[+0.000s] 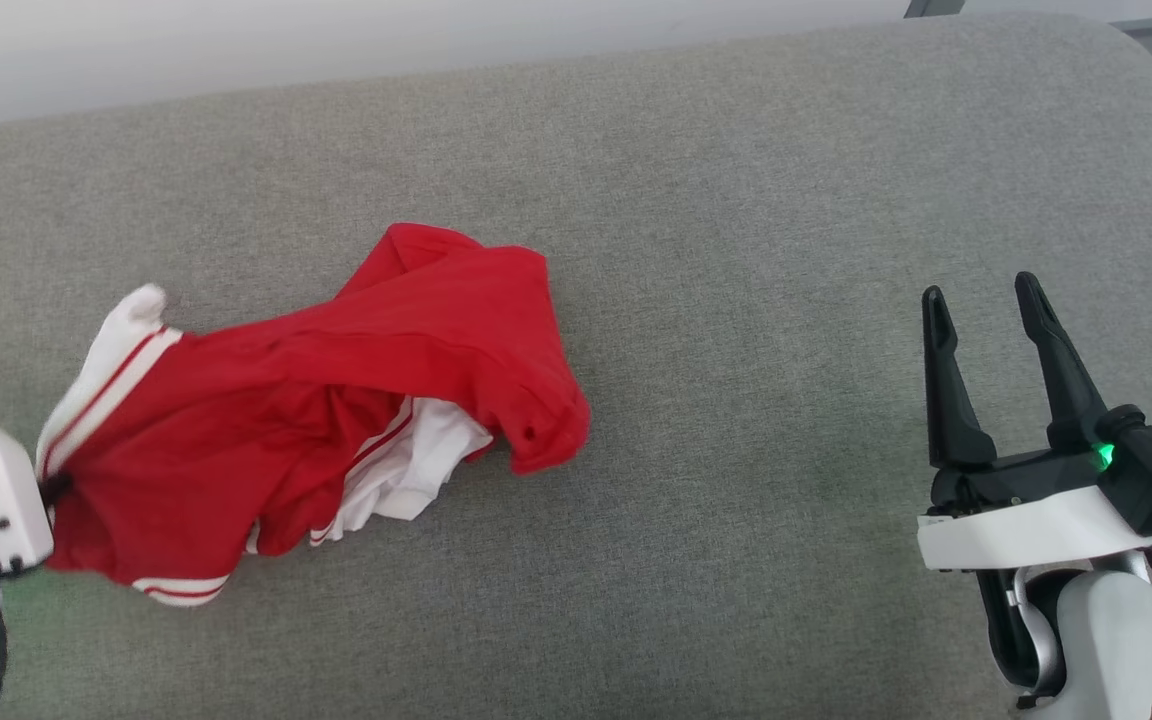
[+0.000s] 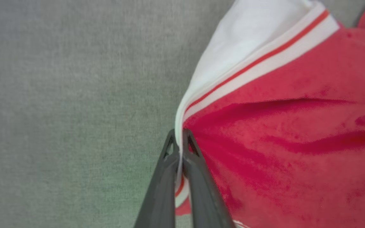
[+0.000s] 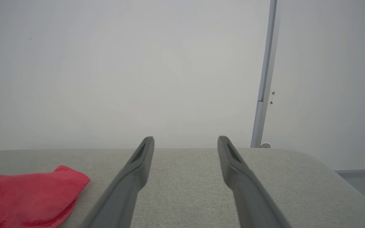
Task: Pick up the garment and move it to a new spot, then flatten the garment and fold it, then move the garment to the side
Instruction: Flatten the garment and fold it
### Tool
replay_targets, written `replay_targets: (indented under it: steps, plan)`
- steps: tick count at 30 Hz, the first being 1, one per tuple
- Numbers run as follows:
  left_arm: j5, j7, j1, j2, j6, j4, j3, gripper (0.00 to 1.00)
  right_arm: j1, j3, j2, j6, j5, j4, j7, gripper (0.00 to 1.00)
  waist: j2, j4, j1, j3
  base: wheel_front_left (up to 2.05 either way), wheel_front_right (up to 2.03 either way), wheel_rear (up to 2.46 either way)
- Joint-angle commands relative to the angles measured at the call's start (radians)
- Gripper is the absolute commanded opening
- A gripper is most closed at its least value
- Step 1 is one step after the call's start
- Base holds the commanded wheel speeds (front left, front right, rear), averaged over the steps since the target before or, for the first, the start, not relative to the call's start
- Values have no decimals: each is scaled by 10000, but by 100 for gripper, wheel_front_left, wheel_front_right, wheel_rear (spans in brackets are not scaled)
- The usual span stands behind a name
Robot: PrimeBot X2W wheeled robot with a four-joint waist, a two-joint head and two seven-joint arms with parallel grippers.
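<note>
Left gripper [image 2: 179, 134]: pinched shut on the garment [image 1: 316, 400] at its striped band [image 1: 101, 385], far left of the scene.
Right gripper [image 1: 979, 286]: fingers spread wide, empty, well apart at the right.
Grey cushion [image 1: 736, 150]: textured surface under everything.
Garment: crumpled left of centre; likely light and limp, so it will drape and drag.
Striped band: doubled edge, probably the firmest hold.

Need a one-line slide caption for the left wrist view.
Left tool shut on the white, red-striped edge of the red garment, above grey upholstery.
</note>
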Motion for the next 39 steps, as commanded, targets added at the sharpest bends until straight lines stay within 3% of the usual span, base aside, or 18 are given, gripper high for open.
replay_targets:
  steps: [1,7,8,9,10,11,22,28,39]
  plan:
    - [-192,45,223,-30,84,80,42,0,-70,7,13,2,-39,-20,-52,100,0,8,0,20,0,0,0]
    - [-207,201,696,-154,142,373,-163,0,-191,37,26,2,-14,3,-52,100,0,36,0,113,0,0,0]
    - [-105,118,632,-136,89,310,-188,20,-212,50,24,2,-15,2,-52,100,0,40,0,125,0,0,0]
    - [-26,39,536,-107,35,238,-200,50,-220,57,19,2,-9,5,-52,100,0,44,0,129,0,0,0]
    - [14,17,433,-58,3,155,-214,96,-217,53,17,2,-2,6,-52,100,0,48,0,129,0,0,0]
    - [73,30,336,16,12,59,-233,100,-213,56,15,2,-5,10,-52,100,0,50,0,129,0,0,0]
    - [1167,665,-834,661,81,-2697,-695,100,-14,186,32,2,-23,-69,-52,100,0,-134,0,-129,0,0,0]
    - [1431,1670,-1554,342,-18,-4214,-1318,100,63,282,81,2,-8,-109,-52,100,0,-514,0,-241,0,0,0]
    - [1977,3022,-2399,-300,-462,-5054,-2543,100,132,348,210,2,119,-223,-52,100,0,-1254,0,-140,0,0,0]
